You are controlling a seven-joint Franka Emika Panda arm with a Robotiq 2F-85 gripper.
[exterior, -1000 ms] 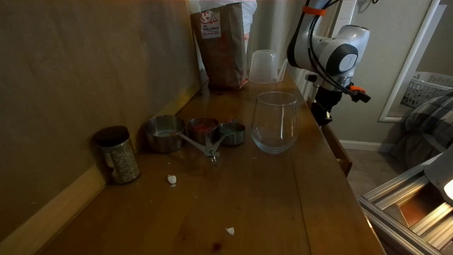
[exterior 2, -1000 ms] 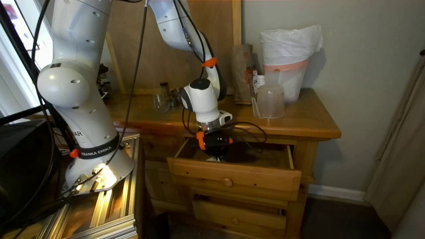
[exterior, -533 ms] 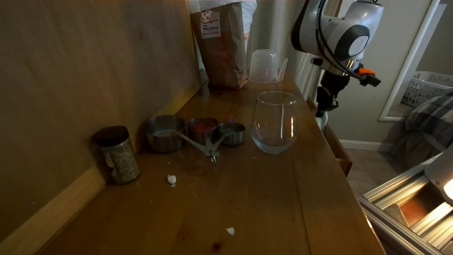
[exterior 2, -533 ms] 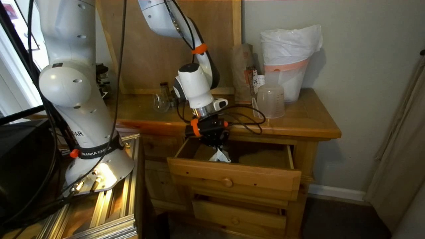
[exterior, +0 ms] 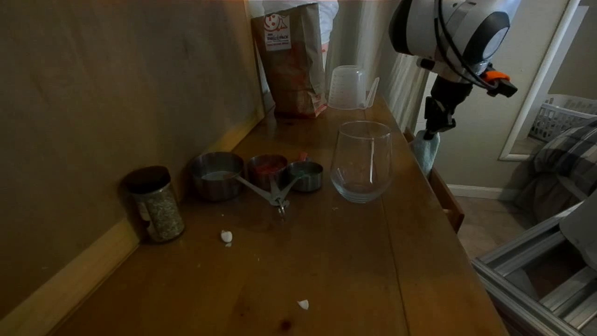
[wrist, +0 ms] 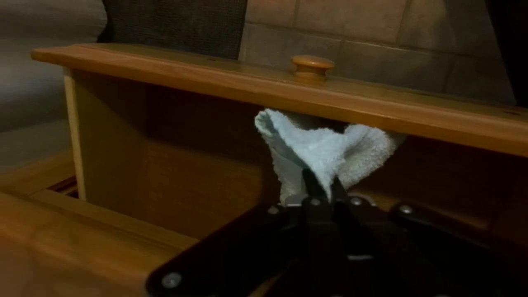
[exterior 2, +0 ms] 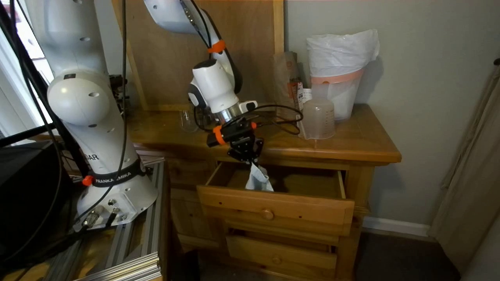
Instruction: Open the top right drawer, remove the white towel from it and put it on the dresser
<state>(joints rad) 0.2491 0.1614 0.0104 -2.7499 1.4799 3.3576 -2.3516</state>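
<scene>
The white towel (exterior 2: pixel 258 179) hangs from my gripper (exterior 2: pixel 254 161) over the open top right drawer (exterior 2: pixel 308 210). Its lower end is hidden behind the drawer front. In the wrist view my gripper (wrist: pixel 324 185) is shut on a pinched fold of the towel (wrist: pixel 317 146), which spreads out beyond the fingertips near the drawer front (wrist: pixel 231 86). In an exterior view the towel (exterior: pixel 425 151) hangs beside the dresser edge, below the gripper (exterior: pixel 430 134). The dresser top (exterior 2: pixel 359 142) stands behind and above the drawer.
A measuring jug (exterior 2: pixel 318 119), a paper bag (exterior: pixel 291 65) and a lined bin (exterior 2: pixel 338 78) stand on the dresser. A glass (exterior: pixel 362 163), metal measuring cups (exterior: pixel 217 177) and a spice jar (exterior: pixel 156 205) stand there too. A lower drawer (exterior 2: pixel 281 255) is partly open.
My gripper has risen out of the drawer and has pulled the towel upward. More of the towel now shows above the drawer front.
</scene>
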